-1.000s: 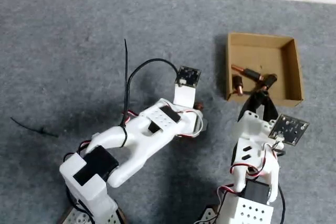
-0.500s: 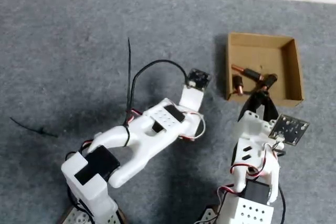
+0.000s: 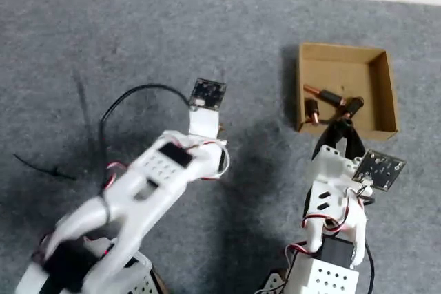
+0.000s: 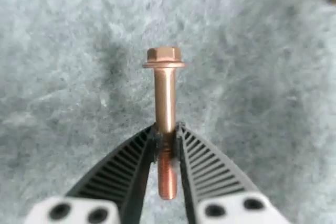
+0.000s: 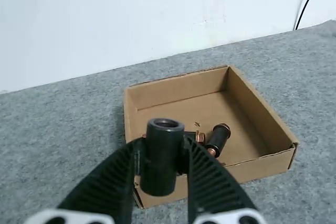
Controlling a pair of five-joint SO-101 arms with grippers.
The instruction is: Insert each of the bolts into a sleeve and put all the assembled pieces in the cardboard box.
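Near the cardboard box [image 5: 178, 90], right tool [image 5: 161, 145] clamps sleeve [image 5: 160, 169], left tool [image 4: 167, 130] bolt [image 4: 165, 88].

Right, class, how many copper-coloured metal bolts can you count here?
4. One copper bolt is clamped in the left gripper; three more lie inside the brown cardboard box. Others may be hidden.

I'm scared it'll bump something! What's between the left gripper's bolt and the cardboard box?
Just bare grey carpet, the high view shows, between the bolt in the left gripper and the cardboard box.
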